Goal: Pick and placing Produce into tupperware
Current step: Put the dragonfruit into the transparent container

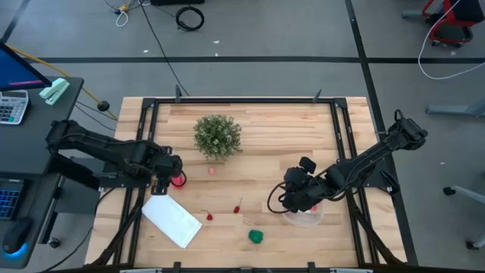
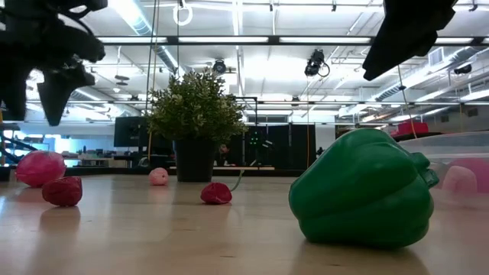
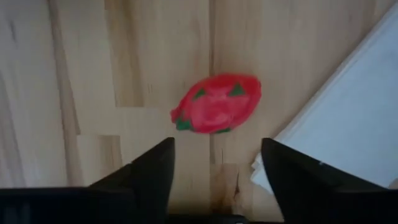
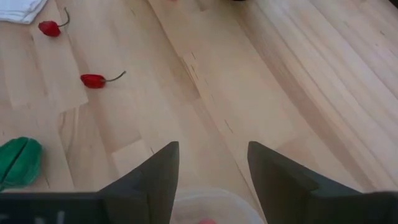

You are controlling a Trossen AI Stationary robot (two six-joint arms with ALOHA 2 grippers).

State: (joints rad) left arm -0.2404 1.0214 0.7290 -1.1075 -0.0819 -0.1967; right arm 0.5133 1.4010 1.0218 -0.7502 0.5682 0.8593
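Where the table's near edge runs, a green pepper lies, with two small red pieces farther in. Beyond, toward the right edge, the right gripper hangs spread over the tupperware. By the left edge, the left gripper hovers spread above a pink fruit, beside the white sheet.

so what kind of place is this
Likely a robotics lab or open workshop: a wooden table with two mounted arms stands on a grey floor with loose cables, under exposed ceiling light strips, and office chairs sit nearby.
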